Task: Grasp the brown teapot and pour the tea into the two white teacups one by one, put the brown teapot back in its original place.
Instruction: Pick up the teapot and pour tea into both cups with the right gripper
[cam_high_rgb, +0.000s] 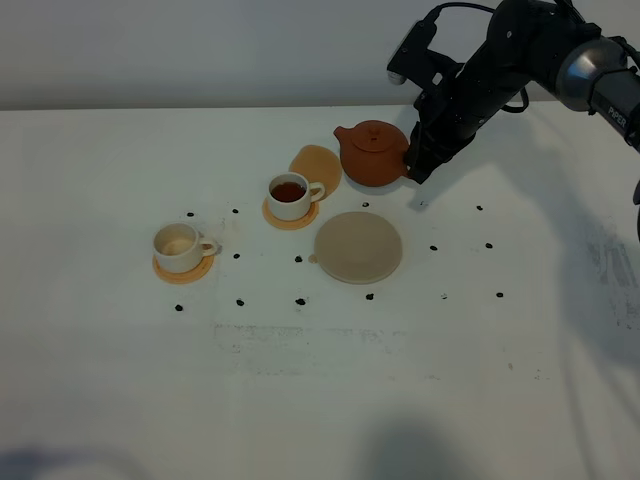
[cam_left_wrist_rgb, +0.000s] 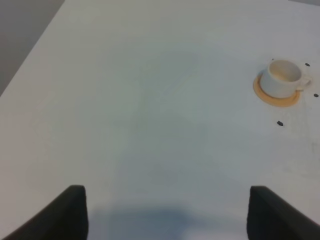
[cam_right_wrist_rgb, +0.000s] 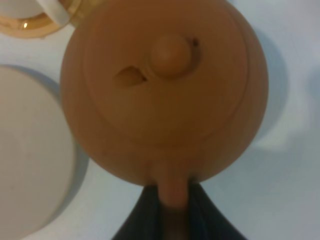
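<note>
Left gripper (cam_left_wrist_rgb: 167, 212): fingers spread wide, nothing between them; only bare table (cam_left_wrist_rgb: 125, 100) below; not seen in the high view.
Left cup (cam_high_rgb: 180, 245): sits on a coaster (cam_high_rgb: 184, 270); pale inside, looks unfilled; well apart from the teapot.
Right cup (cam_high_rgb: 290, 194): sits on a coaster of its own; dark tea inside; near the spout.
Loose coaster (cam_high_rgb: 316, 163): between right cup and teapot, just beside the pot.
Teapot (cam_high_rgb: 373, 152): off the trivet, just behind it; spout to the left, handle to the right, long axis running left to right; lifted or resting, cannot tell.
Trivet (cam_high_rgb: 360, 247): bare, near the teapot, on the camera side.
Right gripper (cam_high_rgb: 418, 165): fingers pinching the teapot handle from the right.
Key relation: unfilled cup lies leftward from the spout, past the filled cup; right arm nearer, holding the pot.
Count: one teapot, two cups, three coasters, one trivet.
</note>
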